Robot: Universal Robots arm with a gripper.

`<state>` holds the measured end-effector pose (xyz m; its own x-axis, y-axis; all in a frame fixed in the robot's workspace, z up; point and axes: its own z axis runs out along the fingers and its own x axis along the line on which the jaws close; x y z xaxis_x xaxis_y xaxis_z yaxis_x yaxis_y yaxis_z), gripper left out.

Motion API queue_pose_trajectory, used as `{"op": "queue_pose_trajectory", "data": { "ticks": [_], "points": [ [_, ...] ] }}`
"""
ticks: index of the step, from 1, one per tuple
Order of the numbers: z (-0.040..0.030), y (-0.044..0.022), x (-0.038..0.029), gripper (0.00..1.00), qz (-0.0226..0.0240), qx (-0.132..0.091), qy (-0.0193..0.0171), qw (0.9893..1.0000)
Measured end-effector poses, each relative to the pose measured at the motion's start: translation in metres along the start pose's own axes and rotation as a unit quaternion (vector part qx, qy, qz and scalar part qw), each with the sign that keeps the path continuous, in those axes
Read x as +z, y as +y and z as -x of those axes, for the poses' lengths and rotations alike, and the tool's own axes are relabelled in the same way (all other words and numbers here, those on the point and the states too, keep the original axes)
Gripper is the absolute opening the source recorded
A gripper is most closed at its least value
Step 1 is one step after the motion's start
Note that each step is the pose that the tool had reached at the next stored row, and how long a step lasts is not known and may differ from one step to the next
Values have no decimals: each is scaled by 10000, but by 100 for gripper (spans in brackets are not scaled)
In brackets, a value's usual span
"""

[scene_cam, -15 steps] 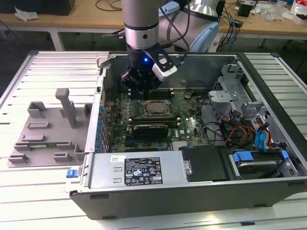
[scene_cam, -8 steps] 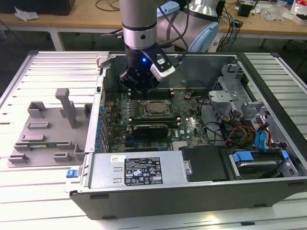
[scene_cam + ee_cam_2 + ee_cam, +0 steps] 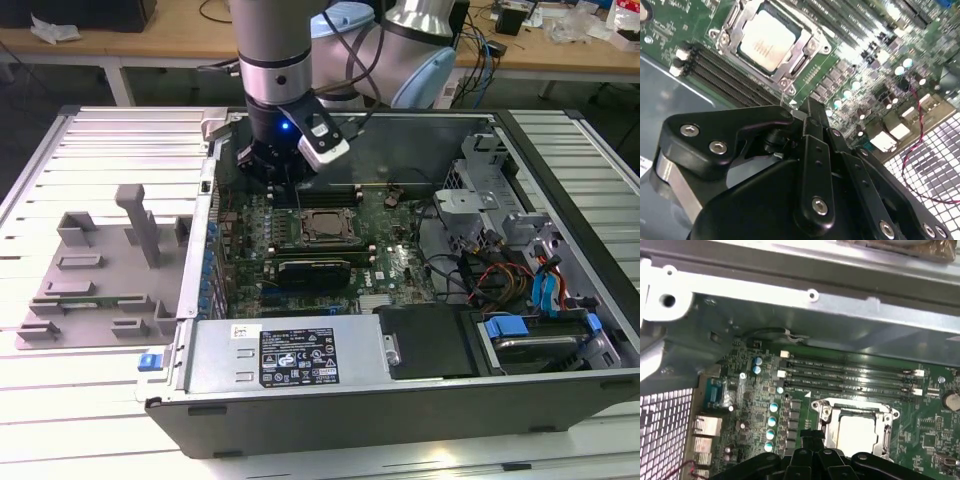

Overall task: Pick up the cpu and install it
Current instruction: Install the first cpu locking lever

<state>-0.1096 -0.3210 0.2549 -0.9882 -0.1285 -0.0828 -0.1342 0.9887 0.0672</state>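
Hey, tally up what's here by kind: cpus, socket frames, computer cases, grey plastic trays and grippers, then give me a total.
cpu: 1, lying inside the socket frame
socket frame: 1
computer case: 1, open
grey plastic tray: 1, beside the case
gripper: 1, above the motherboard
Total: 5

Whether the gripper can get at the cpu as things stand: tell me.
Probably yes. The gripper hangs just above the motherboard near the cpu, the case stands open and nothing lies between them. The metal socket frame rings the cpu's edges, though.
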Motion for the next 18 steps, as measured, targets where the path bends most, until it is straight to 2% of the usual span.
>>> {"op": "queue_pose_trajectory", "data": {
  "ticks": [1,2,3,4,5,6,8,12,18],
  "points": [
    [-11,2,-1,11,103,8,-14,9999],
    [-18,3,-1,11,179,13,-24,9998],
    [-22,3,-1,11,227,17,-31,9997],
    [-32,5,-2,11,335,25,-45,9994],
    [-37,5,-3,11,411,30,-56,9991],
    [-43,6,-3,11,580,43,-79,9983],
    [-45,6,-2,11,789,58,-107,9968],
    [-18,2,3,11,789,66,-108,9968],
    [167,-28,32,11,784,119,-116,9968]
  ]
}}
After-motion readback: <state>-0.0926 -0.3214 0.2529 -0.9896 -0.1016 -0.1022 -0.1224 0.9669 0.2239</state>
